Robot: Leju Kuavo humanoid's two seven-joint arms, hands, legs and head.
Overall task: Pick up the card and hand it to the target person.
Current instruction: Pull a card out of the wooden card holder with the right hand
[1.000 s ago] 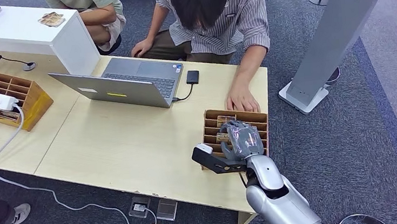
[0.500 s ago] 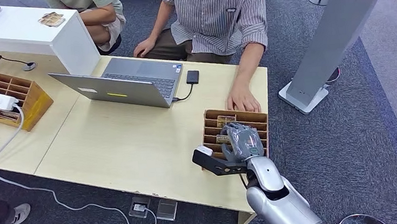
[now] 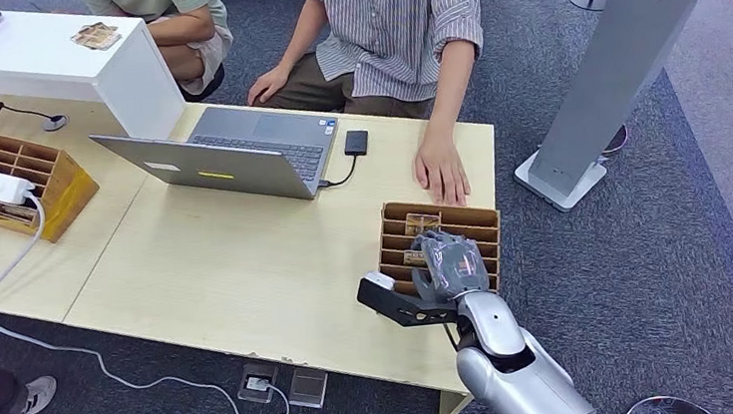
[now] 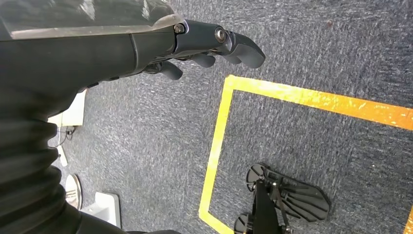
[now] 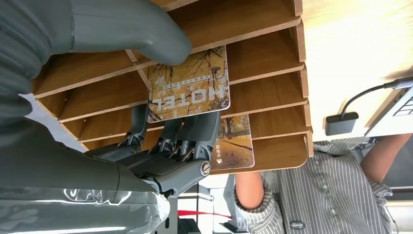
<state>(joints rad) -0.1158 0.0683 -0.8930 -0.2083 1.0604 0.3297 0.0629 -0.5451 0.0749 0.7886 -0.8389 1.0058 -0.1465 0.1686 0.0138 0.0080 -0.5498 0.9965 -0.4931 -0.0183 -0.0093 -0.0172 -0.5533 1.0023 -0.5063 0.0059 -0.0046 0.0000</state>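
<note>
With thumb and fingers still apart around the card, the right hand [image 3: 448,265] sits over the wooden slotted rack [image 3: 489,218] at the desk's near right corner. In the right wrist view the card, printed HOTEL, stands partly in its slot, and a second card [image 5: 236,141] sits in a slot beside it. To do this step well, I'd say draw the card straight out along its slot — any tilt could jam it against the dividers or drag the rack — and make the pinch firm. The person in the striped shirt [image 3: 396,14] sits just behind the rack, one hand [image 3: 441,172] resting flat on the desk near it. The left hand [image 4: 214,46] hangs over the carpet, fingers loosely apart, holding nothing.
</note>
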